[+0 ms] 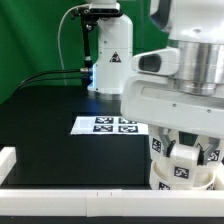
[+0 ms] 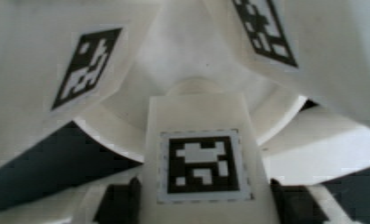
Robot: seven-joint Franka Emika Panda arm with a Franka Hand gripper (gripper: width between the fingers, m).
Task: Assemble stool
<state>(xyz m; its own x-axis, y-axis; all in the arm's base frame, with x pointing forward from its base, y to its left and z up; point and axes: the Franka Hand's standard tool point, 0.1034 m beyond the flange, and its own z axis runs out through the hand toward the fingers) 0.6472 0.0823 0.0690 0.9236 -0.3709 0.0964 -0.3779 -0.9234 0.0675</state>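
Observation:
The stool stands at the exterior view's lower right: a round white seat (image 1: 186,178) with white tagged legs (image 1: 159,146) sticking up from it. My gripper (image 1: 186,150) comes down on it from above, and the arm hides a little of it. In the wrist view, the gripper (image 2: 203,198) has its dark fingers (image 2: 129,200) on both sides of a white leg (image 2: 203,130) with a black-and-white tag on it. Two more tagged legs (image 2: 93,70) splay out beyond it. The gripper is shut on the middle leg.
The marker board (image 1: 115,125) lies flat on the black table just beside the stool. White border rails run along the front (image 1: 80,200) and at the exterior view's left (image 1: 8,160). The white base of my own arm with a warning label and cables stands at the back.

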